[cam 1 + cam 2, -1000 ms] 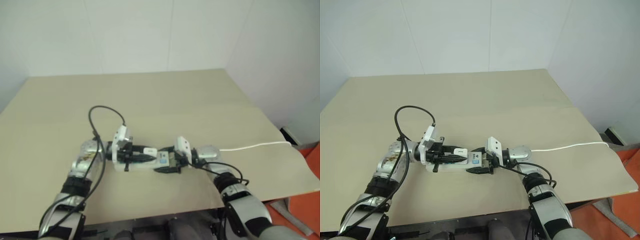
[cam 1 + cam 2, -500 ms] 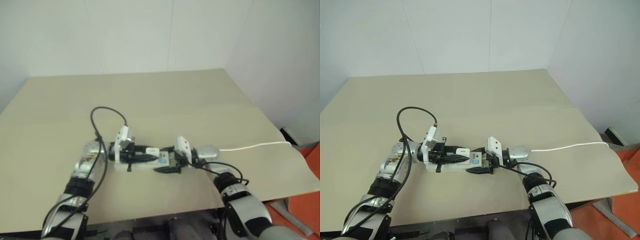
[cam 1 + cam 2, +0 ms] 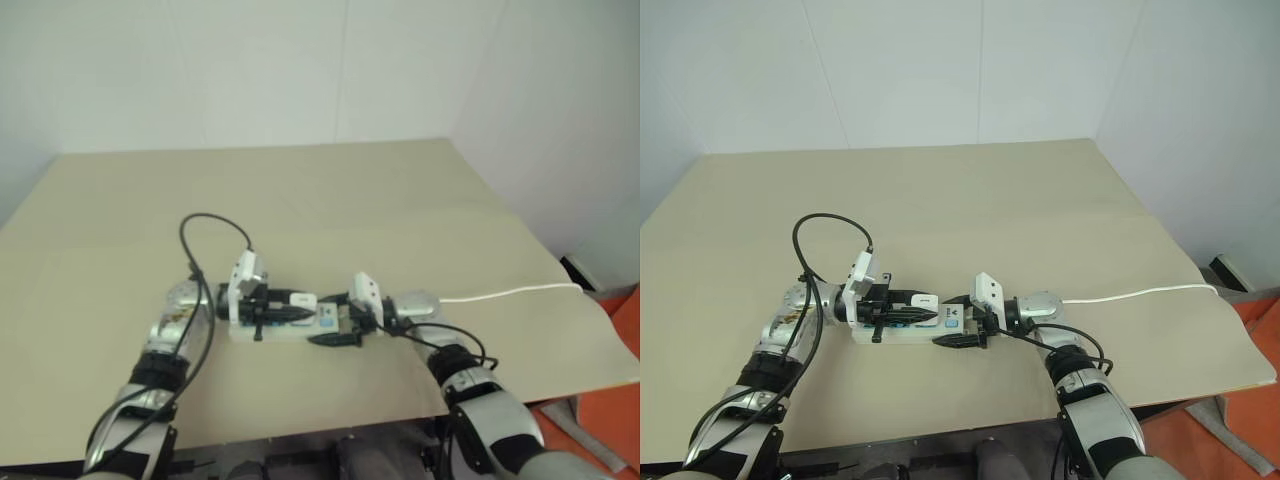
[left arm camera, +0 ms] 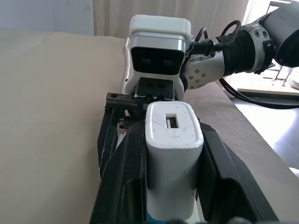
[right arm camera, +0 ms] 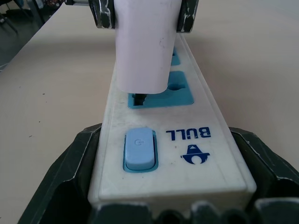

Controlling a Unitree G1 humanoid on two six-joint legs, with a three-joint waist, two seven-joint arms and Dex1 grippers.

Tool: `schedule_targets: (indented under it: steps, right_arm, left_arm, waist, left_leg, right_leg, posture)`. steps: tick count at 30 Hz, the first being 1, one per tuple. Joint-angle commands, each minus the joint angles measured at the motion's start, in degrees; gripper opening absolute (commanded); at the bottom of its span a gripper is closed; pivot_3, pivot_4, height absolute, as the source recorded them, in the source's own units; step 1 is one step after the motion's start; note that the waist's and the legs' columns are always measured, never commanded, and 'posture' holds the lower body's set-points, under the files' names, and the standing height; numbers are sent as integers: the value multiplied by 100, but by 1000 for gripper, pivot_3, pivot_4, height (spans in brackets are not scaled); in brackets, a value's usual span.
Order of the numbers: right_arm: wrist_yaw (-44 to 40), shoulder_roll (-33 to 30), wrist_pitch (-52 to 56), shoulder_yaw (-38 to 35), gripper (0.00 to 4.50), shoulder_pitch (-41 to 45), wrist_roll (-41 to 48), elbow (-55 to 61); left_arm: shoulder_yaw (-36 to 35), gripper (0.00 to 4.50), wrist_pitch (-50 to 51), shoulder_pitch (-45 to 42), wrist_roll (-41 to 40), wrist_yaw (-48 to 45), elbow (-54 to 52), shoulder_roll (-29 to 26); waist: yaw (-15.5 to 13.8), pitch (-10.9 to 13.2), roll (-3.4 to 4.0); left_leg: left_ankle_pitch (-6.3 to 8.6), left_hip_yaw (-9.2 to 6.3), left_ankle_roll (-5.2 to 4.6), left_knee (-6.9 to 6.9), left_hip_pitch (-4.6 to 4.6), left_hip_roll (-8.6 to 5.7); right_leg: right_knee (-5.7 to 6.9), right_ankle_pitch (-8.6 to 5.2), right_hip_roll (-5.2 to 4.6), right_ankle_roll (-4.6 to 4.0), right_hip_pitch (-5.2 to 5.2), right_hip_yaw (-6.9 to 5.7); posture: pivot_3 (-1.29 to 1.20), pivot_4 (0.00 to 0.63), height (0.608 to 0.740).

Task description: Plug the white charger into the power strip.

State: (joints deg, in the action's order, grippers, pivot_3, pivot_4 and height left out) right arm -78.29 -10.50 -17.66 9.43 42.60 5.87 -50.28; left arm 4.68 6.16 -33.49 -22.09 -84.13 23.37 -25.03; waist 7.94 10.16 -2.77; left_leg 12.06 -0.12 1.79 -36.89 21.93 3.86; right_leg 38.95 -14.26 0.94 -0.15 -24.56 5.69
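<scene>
Two end effectors meet over the middle of the beige surface (image 3: 1040, 200), and the step in hand is the insertion itself. The left end effector (image 4: 168, 154) is clamped on the white charger (image 4: 172, 154), one black finger (image 4: 128, 177) pressed to each long side of the block. The right end effector (image 5: 170, 205) is closed on the power strip (image 5: 177, 140) at its switch end, black fingers (image 5: 74, 168) hugging both edges of the bar just behind the pale blue switch (image 5: 139, 150) and the blue brand lettering (image 5: 188, 133).

Taking the power strip as the landmark: it lies flat on the surface, its thin white cord (image 3: 1140, 293) trailing off from the switch end toward the surface's far right edge. The charger stands upright on top of the strip, over the blue socket (image 5: 161, 95) nearest the switch. In the right wrist view its lower end sits at the socket face, with a dark gap showing beneath one corner, so it appears not fully seated; the prongs themselves are hidden. The further sockets lie beyond the charger, partly covered by it.

My reading is that alignment is nearly done and seating remains. The next move calls for a straight push of the charger down into the socket, kept square to the strip so the prongs do not bind, while the right end effector holds the bar firmly against the surface. Only once the gap has closed should the left grip let go.
</scene>
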Motion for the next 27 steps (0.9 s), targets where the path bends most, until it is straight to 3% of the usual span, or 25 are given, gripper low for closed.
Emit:
schedule_targets:
  steps: [1,27]
  right_arm:
    - [-141,95,81,142,3449,-87,-34,-9]
    - [-134,111,88,127,3449,-52,-34,-28]
  left_arm:
    - [-64,1012,-117,-101,-9,-33,-62,-55]
    - [-4,1012,-673,299,133,-185,137,-139]
  waist:
    - [0,0,0]
    - [33,0,0]
  left_leg:
    - [0,0,0,0,0,0]
    - [2,0,-2,7,-11,1]
  right_leg:
    - [-1,0,0,0,1,0]
    - [-7,-1,1,1,19,0]
  posture:
    - [0,150,740]
    - [0,150,740]
